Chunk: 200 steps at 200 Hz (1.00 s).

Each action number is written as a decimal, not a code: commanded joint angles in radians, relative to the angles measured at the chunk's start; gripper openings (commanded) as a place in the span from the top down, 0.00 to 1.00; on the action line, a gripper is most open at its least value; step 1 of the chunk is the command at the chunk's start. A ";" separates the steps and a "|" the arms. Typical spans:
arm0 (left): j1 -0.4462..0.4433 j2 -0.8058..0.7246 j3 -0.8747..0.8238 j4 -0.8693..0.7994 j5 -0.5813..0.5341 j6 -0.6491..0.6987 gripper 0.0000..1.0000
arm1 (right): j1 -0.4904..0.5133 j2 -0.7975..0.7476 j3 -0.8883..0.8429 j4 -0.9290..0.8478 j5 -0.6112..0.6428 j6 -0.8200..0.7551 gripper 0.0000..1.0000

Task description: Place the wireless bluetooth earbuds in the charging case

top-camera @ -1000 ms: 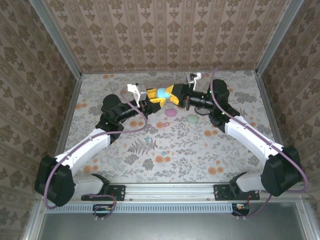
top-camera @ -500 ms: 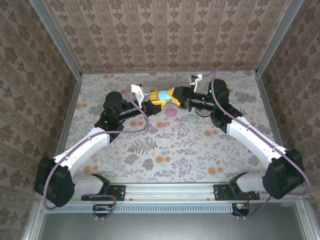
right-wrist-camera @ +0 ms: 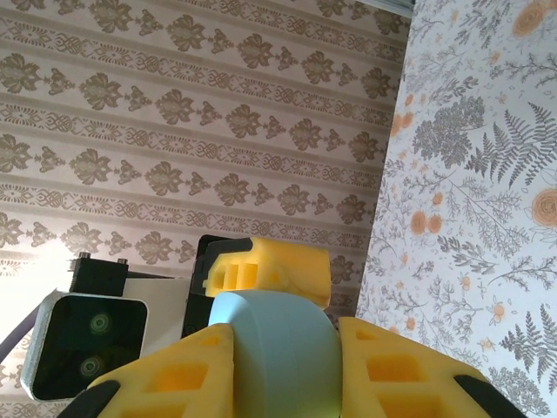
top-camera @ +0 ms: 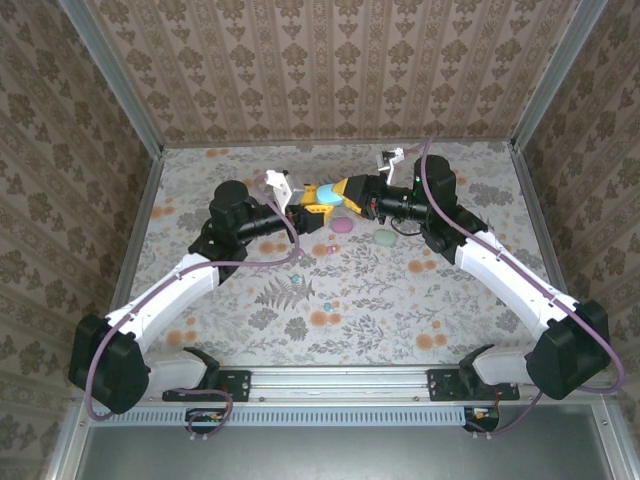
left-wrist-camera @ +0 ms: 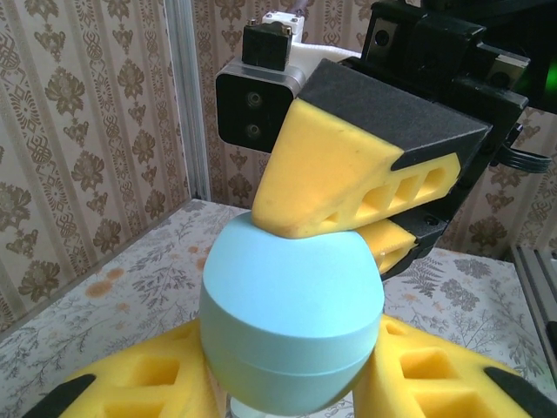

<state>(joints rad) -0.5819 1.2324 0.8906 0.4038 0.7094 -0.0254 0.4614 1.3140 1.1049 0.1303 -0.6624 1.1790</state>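
Left gripper [top-camera: 313, 197] and right gripper [top-camera: 346, 190] meet nose to nose toward 12 o'clock of the table [top-camera: 400, 320]. Each pair of yellow fingers is closed against the same light blue egg-shaped case [left-wrist-camera: 291, 313]. The wireless bluetooth earbuds [top-camera: 325, 249] lie loose on the table as tiny pastel specks at about 6 o'clock of that case, untouched; a pink case [top-camera: 342, 225] and a mint case [top-camera: 385, 237] rest at its 5 and 4 o'clock.
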 commanded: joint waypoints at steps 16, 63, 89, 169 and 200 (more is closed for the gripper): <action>-0.022 0.004 0.016 0.069 -0.008 0.003 0.61 | 0.027 -0.012 0.006 0.050 -0.011 0.045 0.76; -0.022 0.001 0.004 0.107 -0.016 -0.008 0.58 | 0.022 -0.013 -0.027 0.132 -0.015 0.101 0.76; -0.022 0.001 0.002 0.116 -0.004 -0.011 0.56 | 0.022 -0.010 -0.027 0.135 -0.013 0.105 0.77; -0.022 0.012 0.002 0.123 -0.003 -0.020 0.51 | 0.022 -0.002 -0.027 0.154 -0.017 0.120 0.77; -0.022 0.012 0.000 0.127 -0.005 -0.022 0.50 | 0.020 0.002 -0.028 0.155 -0.017 0.120 0.77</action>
<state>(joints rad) -0.5972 1.2381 0.8902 0.4870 0.6914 -0.0330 0.4789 1.3144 1.0863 0.2413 -0.6655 1.2835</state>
